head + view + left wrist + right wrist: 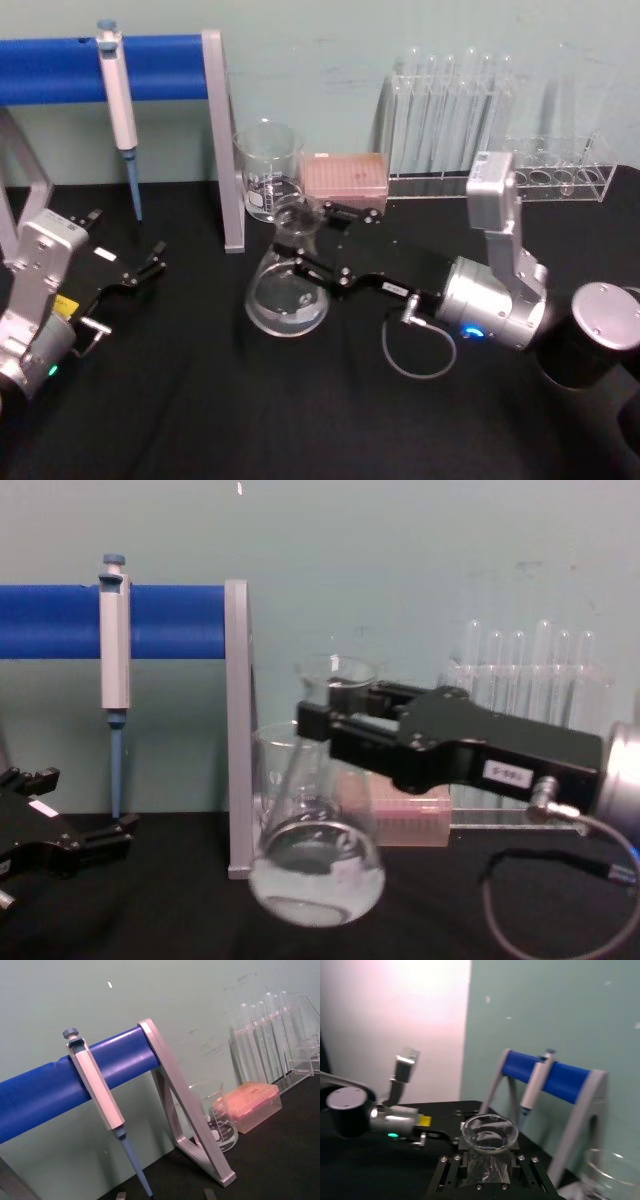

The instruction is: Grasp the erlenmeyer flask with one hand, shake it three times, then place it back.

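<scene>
The erlenmeyer flask (285, 300) (315, 870) is clear glass with a wide round base and a little clear liquid. It is left of the table's middle and leans slightly in the chest view. My right gripper (305, 240) (312, 725), the hand, reaches in from the right and is shut on the flask's neck just below the flared rim (489, 1132). The base is clear of the black table. My left gripper (145, 265) (85, 805) rests low at the left, open and holding nothing.
A glass beaker (268, 170) and a pink tip box (345, 178) stand right behind the flask. A blue-barred stand (222, 140) with a hanging pipette (120, 100) fills the back left. Clear test-tube racks (450, 120) line the back right.
</scene>
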Robot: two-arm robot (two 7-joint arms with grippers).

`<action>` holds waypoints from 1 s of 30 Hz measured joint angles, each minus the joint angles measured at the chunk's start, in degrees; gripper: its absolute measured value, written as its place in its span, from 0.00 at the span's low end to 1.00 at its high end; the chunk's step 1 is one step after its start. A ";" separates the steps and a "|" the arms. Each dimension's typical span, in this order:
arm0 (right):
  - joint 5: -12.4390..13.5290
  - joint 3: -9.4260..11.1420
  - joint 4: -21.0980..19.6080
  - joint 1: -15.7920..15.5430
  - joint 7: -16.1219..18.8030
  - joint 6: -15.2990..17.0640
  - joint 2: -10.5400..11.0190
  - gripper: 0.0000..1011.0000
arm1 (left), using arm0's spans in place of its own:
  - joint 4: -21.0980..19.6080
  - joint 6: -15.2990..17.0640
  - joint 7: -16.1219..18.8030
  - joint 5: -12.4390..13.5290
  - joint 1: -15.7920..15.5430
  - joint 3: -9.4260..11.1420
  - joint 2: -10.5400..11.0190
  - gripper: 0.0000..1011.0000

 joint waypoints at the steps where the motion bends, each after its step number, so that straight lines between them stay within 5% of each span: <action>1: -0.24 0.34 -0.36 -0.39 -0.74 -0.07 0.15 0.45 | 0.00 0.00 0.00 0.00 0.00 0.00 0.00 0.99; 17: -5.38 11.84 -11.42 -13.07 -18.30 0.58 4.96 0.45 | 0.00 0.00 0.00 0.00 0.00 0.00 0.00 0.99; 23: -6.31 15.77 -14.28 -17.28 -22.06 0.71 5.87 0.45 | 0.00 0.00 0.00 0.00 0.00 0.00 0.00 0.99; 30: -6.80 17.83 -15.54 -19.37 -22.88 0.74 5.71 0.45 | 0.00 0.00 0.00 0.00 0.00 0.00 0.00 0.99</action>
